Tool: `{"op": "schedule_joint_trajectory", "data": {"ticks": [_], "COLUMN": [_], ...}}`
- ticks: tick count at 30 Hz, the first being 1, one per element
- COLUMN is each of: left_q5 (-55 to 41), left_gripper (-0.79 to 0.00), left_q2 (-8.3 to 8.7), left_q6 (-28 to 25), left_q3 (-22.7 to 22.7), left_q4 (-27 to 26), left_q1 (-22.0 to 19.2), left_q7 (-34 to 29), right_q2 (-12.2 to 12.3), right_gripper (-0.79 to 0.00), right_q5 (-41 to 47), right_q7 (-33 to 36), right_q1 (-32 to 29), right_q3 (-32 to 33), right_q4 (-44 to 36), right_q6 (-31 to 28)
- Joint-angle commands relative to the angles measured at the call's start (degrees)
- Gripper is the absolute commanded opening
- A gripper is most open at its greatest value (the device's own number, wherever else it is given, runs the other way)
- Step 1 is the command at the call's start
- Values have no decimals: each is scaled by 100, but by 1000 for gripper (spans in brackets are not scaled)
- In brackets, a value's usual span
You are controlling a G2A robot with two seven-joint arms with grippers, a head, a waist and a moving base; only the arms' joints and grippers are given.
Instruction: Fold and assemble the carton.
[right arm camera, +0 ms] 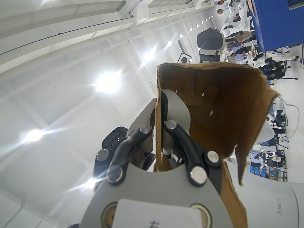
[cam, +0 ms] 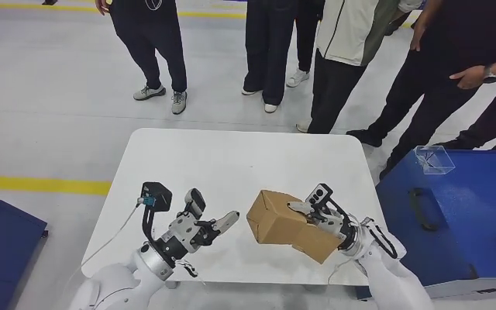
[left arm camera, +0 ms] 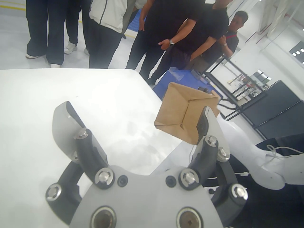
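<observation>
A brown cardboard carton (cam: 288,223) is held up over the front right part of the white table (cam: 232,163), its folded end toward the left arm. My right gripper (cam: 308,215) is shut on one wall of the carton (right arm camera: 213,110), one finger inside and one outside. In the left wrist view the carton (left arm camera: 182,112) shows its closed flaps. My left gripper (cam: 213,223) stands open a little to the left of the carton, fingers (left arm camera: 68,122) spread wide with nothing between them.
A blue cabinet (cam: 446,225) stands right of the table with a small clear box (cam: 434,158) on top. Several people stand on the floor beyond the table's far edge. The far half of the table is bare.
</observation>
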Motion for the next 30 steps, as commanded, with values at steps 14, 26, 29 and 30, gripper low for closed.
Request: {"op": "schedule_joint_trajectory", "data": {"ticks": [14,26,29,30], "left_q5": [26,26,26,26], "left_gripper": [0,0,0,0], "left_q2": [0,0,0,0], "left_q6": [5,5,5,5], "left_q3": [5,5,5,5], "left_q4": [1,1,1,1], "left_q1": [-5,-5,-5,-5], "left_q7": [-25,-25,-25,-25], "right_q2": [-71,-84,-99,-106], "right_gripper": [-785,-785,-785,-785], "right_q5": [2370,8303,8492,8435], "right_q7": [-4791,-13755,-14519,-14540], "right_q1": [240,1373,1835,1960], "right_q3": [207,-154,-470,-613], "right_q4": [-1054,-1857,-1322,-1107], "right_q6": [2393,-216,-901,-1086]}}
